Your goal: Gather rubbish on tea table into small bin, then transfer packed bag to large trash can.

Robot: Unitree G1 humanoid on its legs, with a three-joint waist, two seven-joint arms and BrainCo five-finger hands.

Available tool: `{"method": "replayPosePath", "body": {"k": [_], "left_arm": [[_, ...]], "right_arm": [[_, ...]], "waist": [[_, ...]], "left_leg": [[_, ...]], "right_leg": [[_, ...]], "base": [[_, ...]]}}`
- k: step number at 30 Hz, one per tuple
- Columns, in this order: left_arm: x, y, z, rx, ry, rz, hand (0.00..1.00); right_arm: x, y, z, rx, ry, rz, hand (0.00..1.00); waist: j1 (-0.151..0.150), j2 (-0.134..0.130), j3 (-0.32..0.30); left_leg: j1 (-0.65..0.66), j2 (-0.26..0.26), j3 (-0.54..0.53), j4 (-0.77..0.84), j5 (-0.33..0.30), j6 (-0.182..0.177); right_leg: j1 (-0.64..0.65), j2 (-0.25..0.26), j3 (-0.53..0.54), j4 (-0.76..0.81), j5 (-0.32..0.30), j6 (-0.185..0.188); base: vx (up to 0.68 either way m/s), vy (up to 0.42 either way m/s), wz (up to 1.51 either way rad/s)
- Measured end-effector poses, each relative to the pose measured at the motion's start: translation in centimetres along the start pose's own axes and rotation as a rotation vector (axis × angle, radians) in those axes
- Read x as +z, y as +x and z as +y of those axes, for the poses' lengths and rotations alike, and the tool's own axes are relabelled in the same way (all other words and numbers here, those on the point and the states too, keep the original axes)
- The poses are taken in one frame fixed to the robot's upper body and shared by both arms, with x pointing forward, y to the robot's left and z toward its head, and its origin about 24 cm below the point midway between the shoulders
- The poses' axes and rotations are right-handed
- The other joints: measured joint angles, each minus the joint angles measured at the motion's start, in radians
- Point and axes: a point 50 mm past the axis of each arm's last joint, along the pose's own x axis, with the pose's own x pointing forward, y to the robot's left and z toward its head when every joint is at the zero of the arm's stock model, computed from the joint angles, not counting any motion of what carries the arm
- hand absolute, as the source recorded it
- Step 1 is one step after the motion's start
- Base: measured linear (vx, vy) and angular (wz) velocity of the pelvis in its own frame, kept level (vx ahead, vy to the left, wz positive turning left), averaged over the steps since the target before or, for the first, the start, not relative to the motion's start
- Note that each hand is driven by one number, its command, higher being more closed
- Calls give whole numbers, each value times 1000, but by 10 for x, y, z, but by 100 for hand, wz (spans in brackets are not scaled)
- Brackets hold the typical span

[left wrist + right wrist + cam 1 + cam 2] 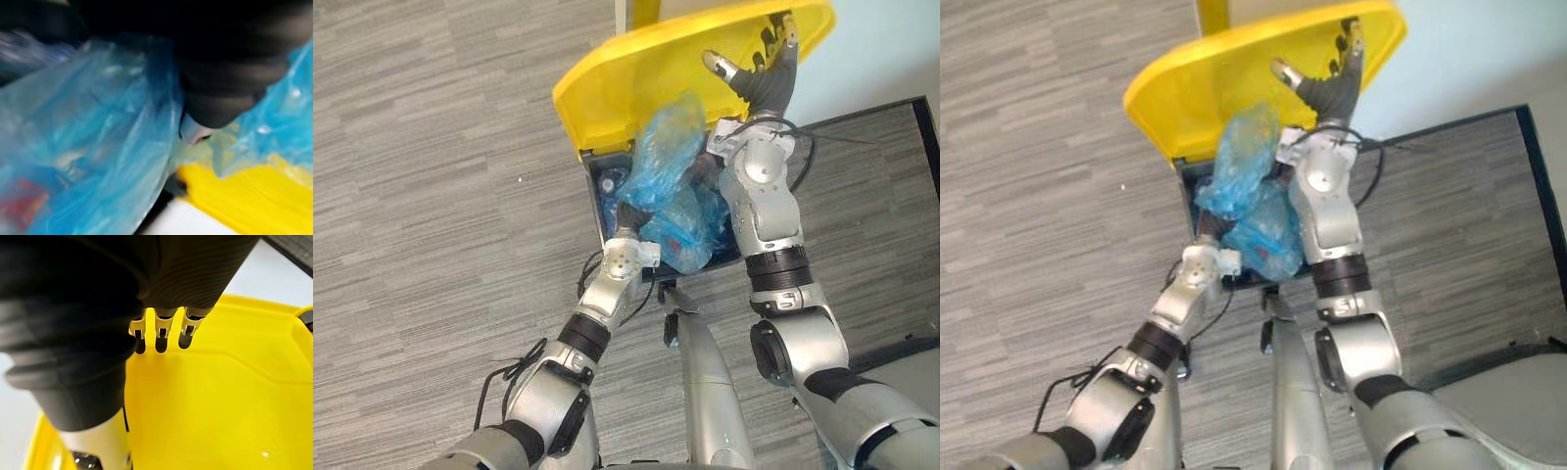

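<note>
A blue plastic rubbish bag (pixel 668 162) hangs in the mouth of the large dark trash can (pixel 603 188), bulging down inside it and flaring up against the lid. My left hand (pixel 628 215) is at the bag's gathered neck and shut on it; the plastic covers most of its fingers (pixel 193 132). The can's yellow lid (pixel 626 78) stands tipped open. My right hand (pixel 766 80) is open, with its straight fingers (pixel 160 335) flat against the lid's underside, propping it up.
Grey striped carpet surrounds the can on the left and in front. The carpet continues to the right below a pale wall (pixel 881 49). A grey surface (pixel 1518 392) sits at the lower right.
</note>
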Motion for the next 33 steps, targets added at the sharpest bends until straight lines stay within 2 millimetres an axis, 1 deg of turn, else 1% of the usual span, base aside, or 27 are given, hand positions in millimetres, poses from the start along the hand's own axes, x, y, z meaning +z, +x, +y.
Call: {"method": "replayPosePath", "body": {"k": [2, 5, 7, 11, 15, 18, 21, 27, 28, 29, 30, 32, 33], "left_arm": [[-1, 1, 2, 8, 23, 9, 0], [6, 3, -2, -7, 41, -14, 0], [12, 6, -4, -14, 45, -32, 0], [13, 7, -5, -19, 50, -30, 0], [13, 7, -6, -35, 61, -33, 0], [6, 4, -4, -34, 77, -18, 0], [-6, -4, -1, -31, 102, -11, 0], [-46, -28, 24, 26, 123, 74, 0], [-55, -34, 31, 41, 125, 100, 0], [-62, -38, 36, 52, 123, 118, 0], [-72, -45, 44, 71, 120, 151, 0], [-85, -54, 55, 96, 116, 194, 0], [-95, -60, 64, 122, 108, 228, 0]], "right_arm": [[3, 2, 2, 11, -7, -14, 0], [3, 2, 3, 24, -12, -12, 0], [2, 1, 3, 31, -15, -7, 0], [-1, 2, 4, 39, -22, 5, 0], [-6, 3, 4, 37, -35, 30, 0], [-20, 0, 3, 41, -55, 90, 0], [-41, -13, -8, 40, -107, 151, 0], [-86, -49, -31, 63, -210, 294, 0], [-97, -61, -35, 64, -229, 333, 0], [-104, -68, -38, 63, -233, 361, 0], [-115, -82, -44, 66, -249, 410, 0], [-129, -101, -55, 68, -289, 469, 0], [-137, -114, -60, 67, -299, 512, 0]], "waist": [[2, -5, 10], [-1, -12, 18], [0, -12, 19], [-1, -12, 19], [-1, -12, 19], [0, -9, 21], [5, -10, 20], [35, -9, 20], [39, -9, 20], [40, -9, 19], [44, -9, 19], [52, -9, 19], [55, -10, 19]], "left_leg": [[-5, 2, 8, 3, 0, 0], [-5, 6, 10, 7, -2, 0], [-4, 16, 11, 12, -10, -5], [-1, 17, 12, 8, -10, -6], [7, 17, 13, 8, -10, -7], [55, 17, 11, 4, -10, -7], [111, 11, 5, -13, -11, -5], [264, 2, 11, -70, -8, -3], [299, 1, 13, -84, -8, -2], [323, 0, 15, -90, -8, -2], [360, 0, 17, -102, -8, -2], [398, -3, 17, -114, -6, 1], [421, -6, 17, -122, -4, 5]], "right_leg": [[-11, 1, 4, 1, 4, -2], [-11, 4, 7, 2, 5, -1], [-11, 11, 10, 2, 5, -1], [-10, 17, 8, 1, 6, -2], [-3, 16, 6, 4, 12, -10], [43, 15, 0, 5, 10, -11], [98, 13, 2, 4, 1, -15], [221, 5, -2, 9, -31, -20], [247, 4, -2, 15, -40, -21], [263, 2, -3, 21, -47, -19], [292, 0, -4, 28, -58, -21], [327, -3, -6, 30, -65, -20], [349, -6, -7, 26, -67, -18]], "base": [[9, -11, -9], [3, -11, -4], [1, -23, -8], [12, -13, -3], [0, 0, 0], [1, 5, 1], [-1, 5, 10], [-1, -28, 1], [-6, -36, 0], [-3, -33, 1], [0, 0, 0], [-18, -16, 6], [-30, -6, 8]]}}
